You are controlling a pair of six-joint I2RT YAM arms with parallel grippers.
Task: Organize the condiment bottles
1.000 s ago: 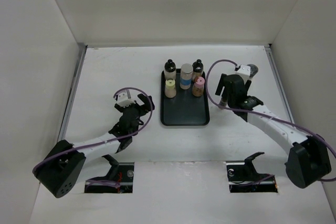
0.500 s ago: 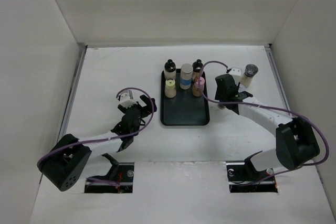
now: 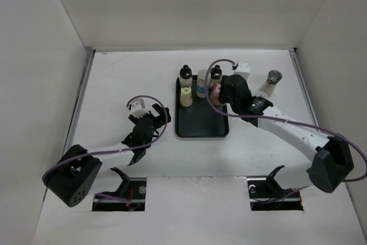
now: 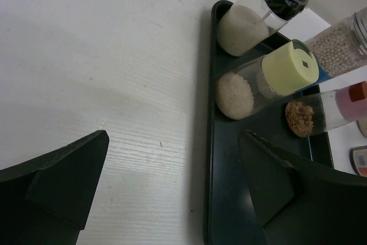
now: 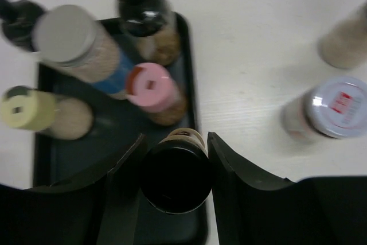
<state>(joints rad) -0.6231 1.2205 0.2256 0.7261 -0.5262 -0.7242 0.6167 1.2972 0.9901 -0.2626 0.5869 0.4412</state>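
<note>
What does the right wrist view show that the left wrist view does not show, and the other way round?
Only the right wrist view: the right gripper closed on a black-lidded bottle, and two more standing on the table right of the tray: a red-marked bottle and a blurred bottle. Only the left wrist view: the open left gripper and the bare table left of the tray. Both: the black tray, the yellow-capped bottle and the pink-capped bottle.
</note>
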